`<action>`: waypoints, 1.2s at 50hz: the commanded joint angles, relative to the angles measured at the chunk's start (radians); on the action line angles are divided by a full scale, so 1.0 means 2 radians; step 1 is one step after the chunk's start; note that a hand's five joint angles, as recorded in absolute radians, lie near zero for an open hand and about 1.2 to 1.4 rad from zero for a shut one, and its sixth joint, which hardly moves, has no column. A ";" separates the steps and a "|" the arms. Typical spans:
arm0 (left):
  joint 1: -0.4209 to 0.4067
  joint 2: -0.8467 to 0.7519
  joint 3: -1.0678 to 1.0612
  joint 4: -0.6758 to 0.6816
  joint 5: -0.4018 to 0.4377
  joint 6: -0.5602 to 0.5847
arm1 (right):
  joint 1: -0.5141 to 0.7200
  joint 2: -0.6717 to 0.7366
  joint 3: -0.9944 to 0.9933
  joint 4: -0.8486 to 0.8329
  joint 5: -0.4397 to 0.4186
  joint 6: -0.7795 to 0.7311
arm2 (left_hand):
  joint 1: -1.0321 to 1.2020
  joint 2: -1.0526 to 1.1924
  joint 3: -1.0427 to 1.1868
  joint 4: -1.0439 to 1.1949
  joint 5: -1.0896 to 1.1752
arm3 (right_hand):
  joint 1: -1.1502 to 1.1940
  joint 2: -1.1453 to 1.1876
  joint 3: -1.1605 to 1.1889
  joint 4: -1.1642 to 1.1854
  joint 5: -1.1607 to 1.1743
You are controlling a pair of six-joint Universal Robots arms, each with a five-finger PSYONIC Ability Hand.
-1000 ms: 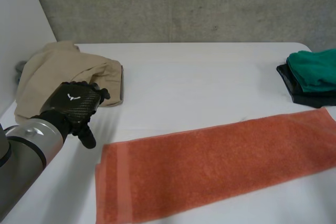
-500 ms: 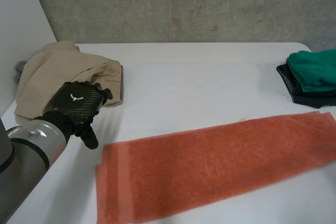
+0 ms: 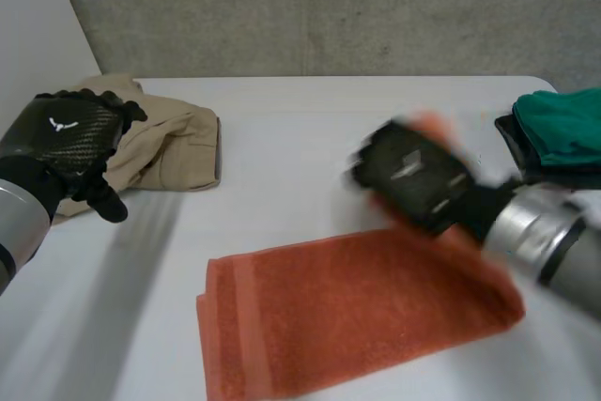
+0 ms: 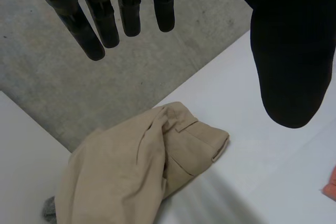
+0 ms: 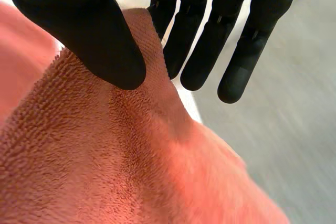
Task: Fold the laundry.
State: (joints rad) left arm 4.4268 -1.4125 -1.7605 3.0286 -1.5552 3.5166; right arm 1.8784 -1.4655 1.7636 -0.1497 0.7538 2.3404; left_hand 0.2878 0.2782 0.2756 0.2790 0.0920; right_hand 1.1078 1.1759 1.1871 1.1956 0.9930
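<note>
The orange towel (image 3: 347, 316) lies across the front of the white table (image 3: 310, 138), its right end lifted off the surface. My right hand (image 3: 413, 176) holds that end above the table's middle. In the right wrist view the thumb (image 5: 89, 35) presses the towel (image 5: 105, 171) against the fingers, so the hand is shut on it. My left hand (image 3: 66, 133) hovers at the far left above the beige garment (image 3: 169, 143), well clear of the towel. Its fingers (image 4: 105, 14) hang straight and hold nothing.
The crumpled beige garment (image 4: 142, 177) sits at the back left corner. A folded green cloth (image 3: 563, 129) rests on a dark one (image 3: 531, 161) at the right edge. A grey concrete wall runs behind the table.
My right hand has come into view holding the towel's right end and swung it up and leftward, shortening the towel. My left hand has risen and drawn back to the left.
</note>
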 commanded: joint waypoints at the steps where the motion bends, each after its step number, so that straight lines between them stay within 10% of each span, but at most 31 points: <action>1: 0.000 -0.001 -0.004 -0.005 0.002 -0.001 | 0.154 0.030 0.044 -0.055 0.004 -0.024 | -0.012 -0.007 -0.006 -0.008 -0.002 | 0.144 0.110 0.105 0.100 0.114; 10: -0.006 -0.026 0.004 0.000 0.001 0.000 | 0.252 0.116 0.034 -0.049 0.082 -0.056 | -0.014 -0.009 -0.008 -0.009 -0.003 | 0.100 0.066 0.061 0.057 0.071; 14: -0.017 -0.038 0.017 0.001 -0.001 -0.001 | 0.253 0.114 0.019 -0.055 0.105 -0.042 | -0.017 -0.012 -0.010 -0.012 -0.006 | -0.467 -0.501 -0.506 -0.511 -0.496; 27: -0.104 -0.050 0.031 0.002 -0.014 -0.023 | 0.136 0.017 -0.011 -0.010 0.222 0.177 | -0.039 -0.034 -0.033 -0.034 -0.028 | -0.467 -0.501 -0.506 -0.511 -0.496; 40: -0.254 -0.196 0.058 0.006 -0.087 -0.058 | -0.070 0.040 0.037 0.174 0.205 0.016 | -0.039 -0.034 -0.033 -0.034 -0.028 | -0.371 -0.405 -0.411 -0.415 -0.401; 60: -0.242 -0.338 0.100 0.079 -0.193 0.048 | -0.135 0.013 0.154 0.104 0.108 -0.025 | -0.022 -0.018 -0.016 -0.018 -0.012 | -0.279 -0.313 -0.319 -0.323 -0.309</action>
State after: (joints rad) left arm 3.9186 -2.0632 -1.5651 3.1645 -1.9234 3.5365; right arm 1.6168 -1.4436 2.0422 0.1090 0.9867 2.2995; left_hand 0.2448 0.2306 0.2442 0.2365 0.0618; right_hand 0.3842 0.3706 0.3858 0.3826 0.2200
